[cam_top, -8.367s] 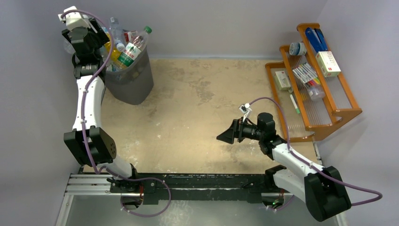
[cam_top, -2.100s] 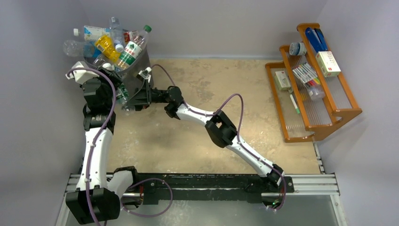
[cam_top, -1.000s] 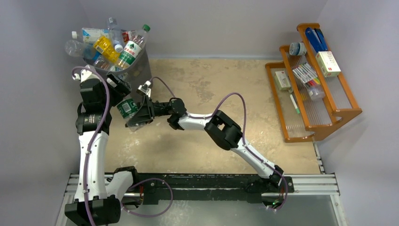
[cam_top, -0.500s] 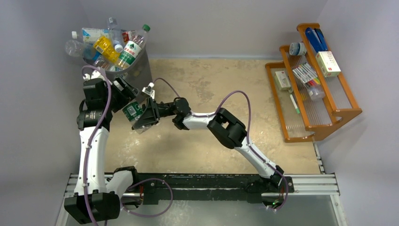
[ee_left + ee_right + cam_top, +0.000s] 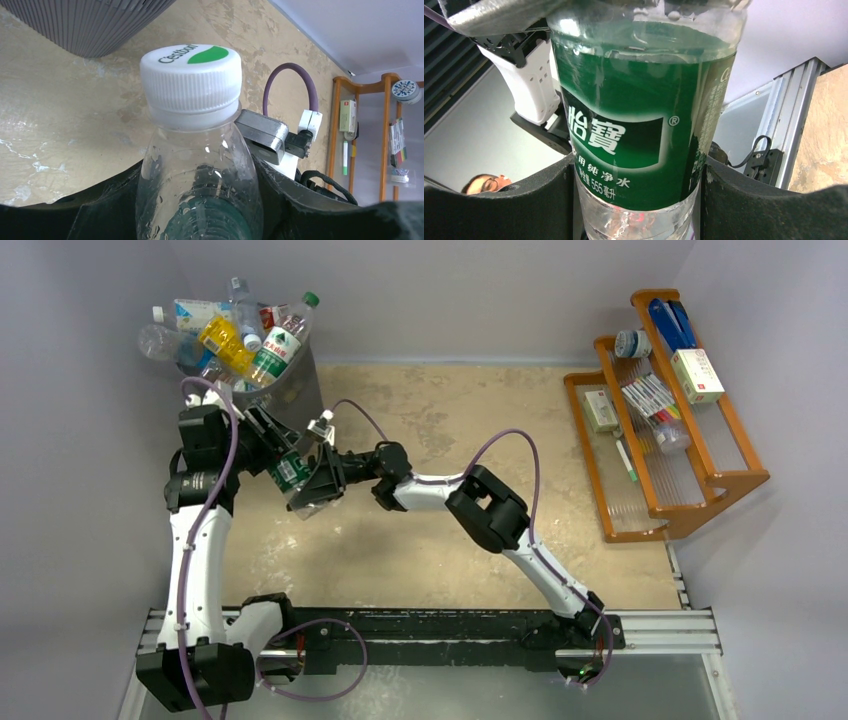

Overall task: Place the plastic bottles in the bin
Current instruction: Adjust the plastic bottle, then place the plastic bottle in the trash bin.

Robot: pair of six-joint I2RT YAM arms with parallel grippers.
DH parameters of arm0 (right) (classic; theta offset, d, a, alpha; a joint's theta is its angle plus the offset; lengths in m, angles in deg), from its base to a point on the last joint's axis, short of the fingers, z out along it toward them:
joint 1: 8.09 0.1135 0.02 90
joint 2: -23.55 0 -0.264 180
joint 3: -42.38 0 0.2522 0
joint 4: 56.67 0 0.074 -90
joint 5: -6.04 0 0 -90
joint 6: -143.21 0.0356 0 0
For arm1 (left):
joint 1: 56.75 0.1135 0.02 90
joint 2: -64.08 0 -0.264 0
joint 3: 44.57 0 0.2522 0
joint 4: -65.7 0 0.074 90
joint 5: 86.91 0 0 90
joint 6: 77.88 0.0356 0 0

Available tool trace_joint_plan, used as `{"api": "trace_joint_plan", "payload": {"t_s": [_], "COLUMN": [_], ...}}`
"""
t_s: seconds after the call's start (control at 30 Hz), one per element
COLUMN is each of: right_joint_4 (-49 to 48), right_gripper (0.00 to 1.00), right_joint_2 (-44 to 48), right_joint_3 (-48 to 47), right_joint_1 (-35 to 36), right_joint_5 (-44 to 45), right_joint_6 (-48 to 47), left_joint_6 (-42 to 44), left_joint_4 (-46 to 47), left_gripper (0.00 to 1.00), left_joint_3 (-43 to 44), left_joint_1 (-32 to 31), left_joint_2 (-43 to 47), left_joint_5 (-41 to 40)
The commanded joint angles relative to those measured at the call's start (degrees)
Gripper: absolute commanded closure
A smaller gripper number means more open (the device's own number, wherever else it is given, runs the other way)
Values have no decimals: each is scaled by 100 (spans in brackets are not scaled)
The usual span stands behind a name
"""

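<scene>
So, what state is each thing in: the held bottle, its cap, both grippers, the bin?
green-label bottle, held in the air near the bin.
cap, on.
left gripper, shut on the bottle.
right gripper, shut on the same bottle.
bin, upright, heaped with bottles above its rim.

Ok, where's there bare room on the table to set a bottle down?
Broad bare tabletop between the right arm and the wooden rack, plus the near strip by the rail. Crowded beside the bin, where the left gripper and right gripper clamp the green-label bottle.
</scene>
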Motion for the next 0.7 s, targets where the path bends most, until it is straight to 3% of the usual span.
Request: {"api": "trace_joint_plan", "payload": {"t_s": [0.0,0.17,0.23,0.3,0.67], "right_joint_4": [-540,-815,-989,-1253,-2976], "right_gripper": [47,27,10,1,0], "right_joint_2": [511,668,776,895,1385], "right_joint_3": [5,446,755,1129,3477], "right_joint_1": [56,19,10,-5,-16], "right_joint_5": [-105,-59,-71,-70,-11], "right_joint_6": [-162,-116,-102,-75,323], "left_joint_6": [38,42,92,120,875], "left_joint_4": [66,-26,-112,-178,-859], "left_gripper": [69,74,74,74,76], "left_joint_3": [122,616,1095,1541,4779], "left_joint_1": [-17,-16,-14,-12,-19], "left_joint_2": [-51,-178,-318,-517,-1892], "left_joint_5": [381,182,24,-160,-1701]}}
